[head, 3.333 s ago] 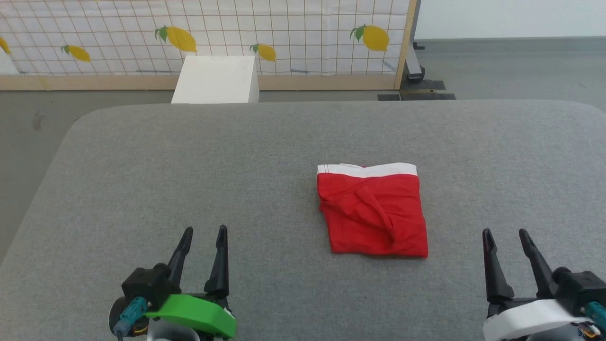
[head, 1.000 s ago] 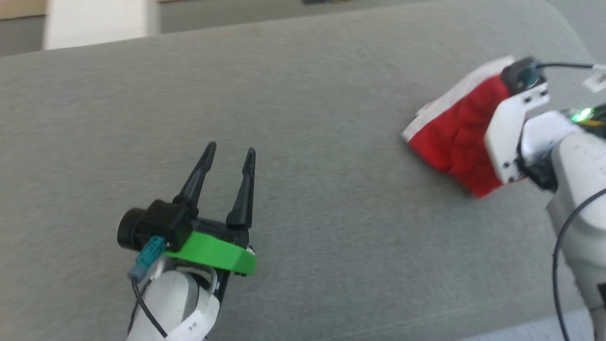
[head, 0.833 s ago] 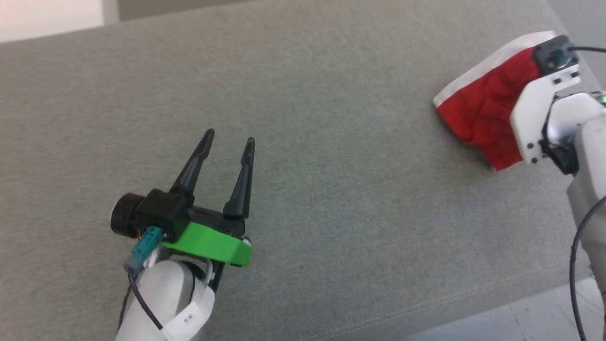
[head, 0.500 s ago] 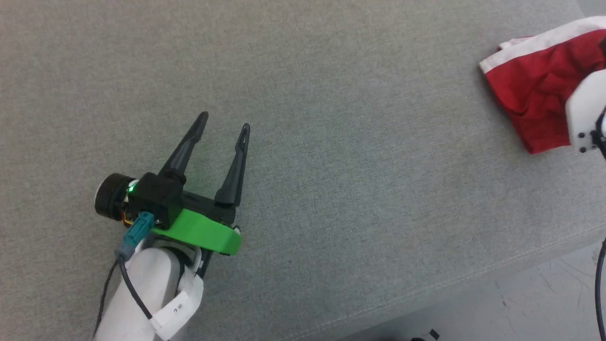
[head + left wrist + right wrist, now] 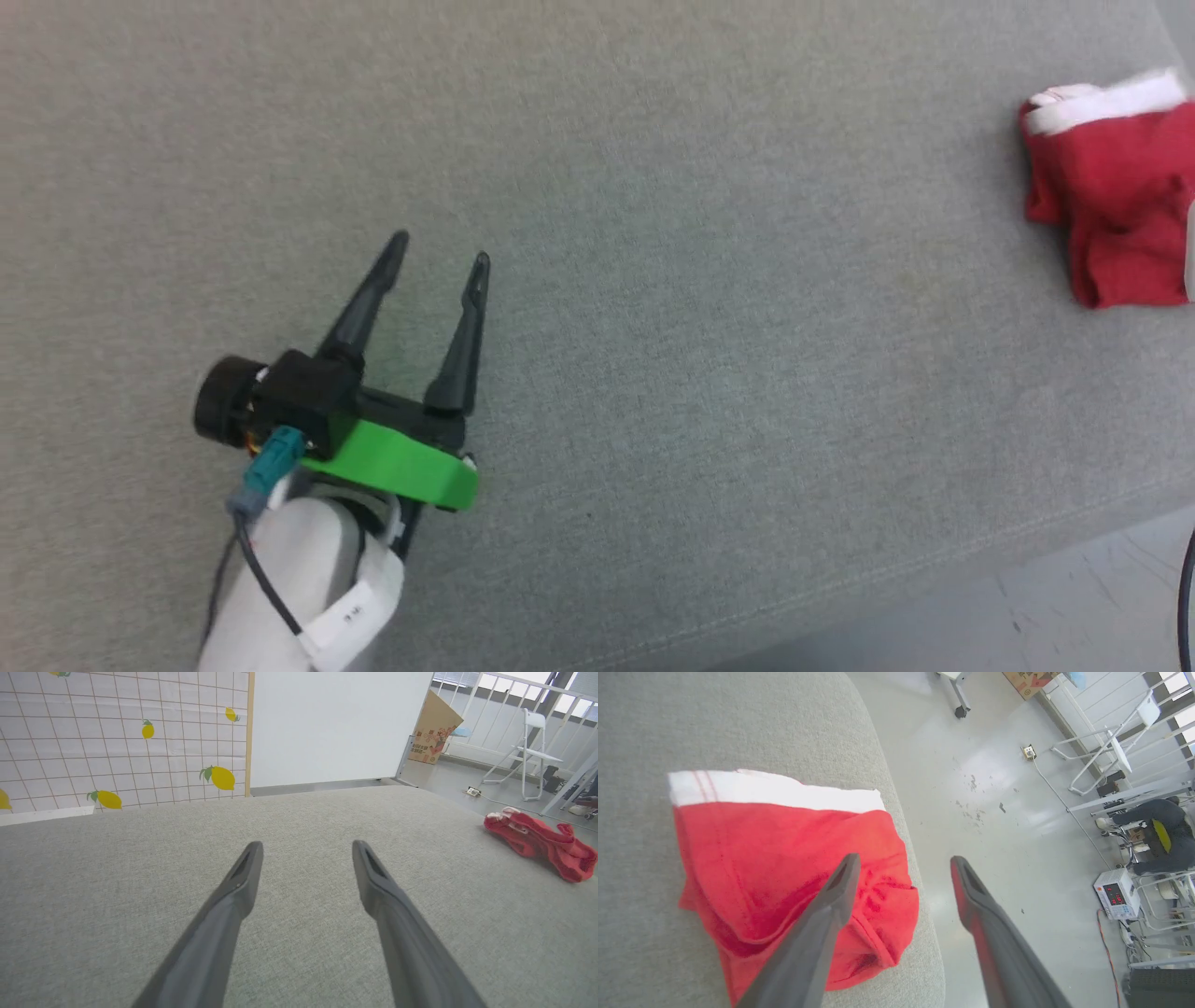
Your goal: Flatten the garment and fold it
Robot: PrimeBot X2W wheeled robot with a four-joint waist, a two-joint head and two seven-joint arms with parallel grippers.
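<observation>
Looking along our right gripper [image 5: 904,859], we see the garment [image 5: 784,858] below its left finger; we cannot tell whether they touch. It is one bright red bundle, rumpled and creased, with a white band carrying thin red lines along the edge farthest from the wrist. It lies on the grey table [image 5: 691,718] right at the rounded corner, and the right finger hangs over the floor past that edge. The jaws stand wide apart with nothing between them. Our left gripper [image 5: 440,249] is likewise spread wide and empty, low over bare table; the garment sits well apart from it, off to its right. Far beyond its tips, on the floor, stands one cardboard box [image 5: 434,728]; we cannot tell what it holds. One white folding chair [image 5: 532,751] stands near it.
</observation>
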